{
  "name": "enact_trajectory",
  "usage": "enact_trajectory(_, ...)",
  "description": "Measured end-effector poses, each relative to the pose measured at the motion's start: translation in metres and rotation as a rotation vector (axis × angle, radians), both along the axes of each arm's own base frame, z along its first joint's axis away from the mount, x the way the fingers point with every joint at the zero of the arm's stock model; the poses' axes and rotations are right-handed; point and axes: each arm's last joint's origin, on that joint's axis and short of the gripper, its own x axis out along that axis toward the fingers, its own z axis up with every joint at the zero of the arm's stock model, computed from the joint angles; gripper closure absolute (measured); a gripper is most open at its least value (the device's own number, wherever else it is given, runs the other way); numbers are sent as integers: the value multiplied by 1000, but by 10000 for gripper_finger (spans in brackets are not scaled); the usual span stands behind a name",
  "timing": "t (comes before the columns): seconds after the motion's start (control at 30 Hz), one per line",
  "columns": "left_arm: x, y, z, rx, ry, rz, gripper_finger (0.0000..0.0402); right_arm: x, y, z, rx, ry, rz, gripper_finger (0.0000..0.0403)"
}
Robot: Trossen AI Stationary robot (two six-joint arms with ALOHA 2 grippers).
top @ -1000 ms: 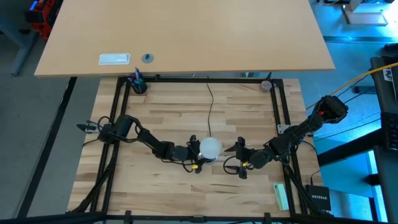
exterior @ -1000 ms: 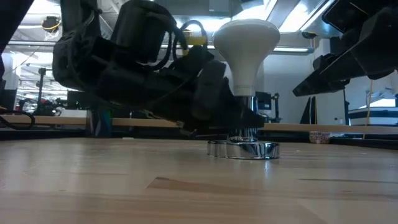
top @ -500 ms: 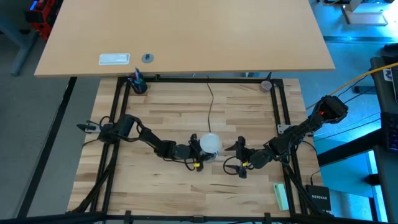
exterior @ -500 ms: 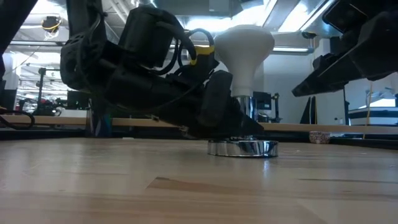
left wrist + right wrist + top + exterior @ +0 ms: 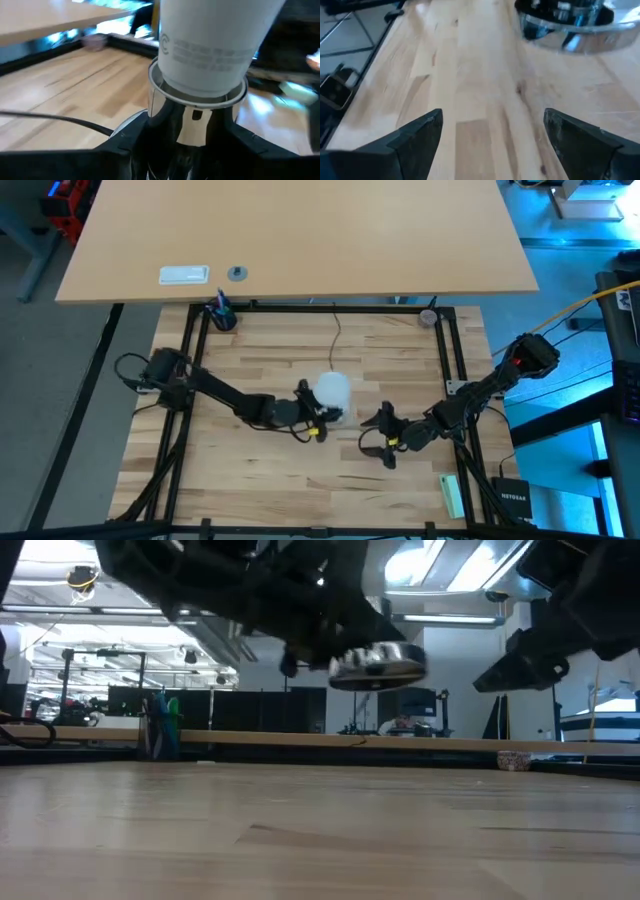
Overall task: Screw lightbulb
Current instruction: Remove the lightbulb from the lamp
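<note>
The frosted white lightbulb (image 5: 331,390) stands in a round silver socket (image 5: 376,662), which hangs in the air above the wooden table (image 5: 300,480). A thin black cord (image 5: 338,340) runs from the socket toward the table's far edge. My left gripper (image 5: 316,416) is shut on the socket just under the lightbulb (image 5: 215,45). To its right, my right gripper (image 5: 384,436) stands open well above the table top with nothing between its fingers. The socket's round base (image 5: 570,22) shows ahead of it. My left gripper pinches the socket's silver neck (image 5: 196,120) between its two fingers (image 5: 125,150), just below the lightbulb's lower rim. The fingers come in about level from the table's left. Socket and lightbulb are lifted clear of the table, with the lightbulb on top.
A dark cup with pens (image 5: 222,315) stands at the far left corner and a small round thing (image 5: 428,317) at the far right. A green block (image 5: 452,495) lies at the near right. Black frame rails (image 5: 190,360) line the table's sides.
My left gripper has shut on the socket's neck and gone up and a little toward the table's far edge. The socket with the lightbulb, which stood on the table, is now lifted clear of it.
</note>
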Motion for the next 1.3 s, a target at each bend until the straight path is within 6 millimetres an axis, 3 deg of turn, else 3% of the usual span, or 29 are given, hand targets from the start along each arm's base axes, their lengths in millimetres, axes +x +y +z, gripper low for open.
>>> enact_trajectory(0.13,-10,6,11,-94,30,158,239,6,-2,7,3,-39,-62,54)
enact_trajectory(0.27,-14,11,6,-84,86,238,239,19,-11,24,-58,-141,-290,54)
enact_trajectory(0.37,-13,13,9,-137,44,258,239,32,-17,44,-86,-213,-412,54)
enact_trajectory(0.6,-14,11,9,-134,47,251,239,65,-47,88,-159,-289,-484,54)
enact_trajectory(0.77,-14,8,10,-137,38,241,239,88,-58,84,-139,-250,-400,54)
enact_trajectory(0.97,-16,6,17,-143,16,233,239,109,-53,80,-170,-226,-369,56)
enact_trajectory(1.13,-16,3,18,-145,10,220,239,116,-52,89,-210,-244,-353,98)
enact_trajectory(1.3,-16,-1,21,-133,-8,202,239,117,-55,89,-216,-235,-324,190)
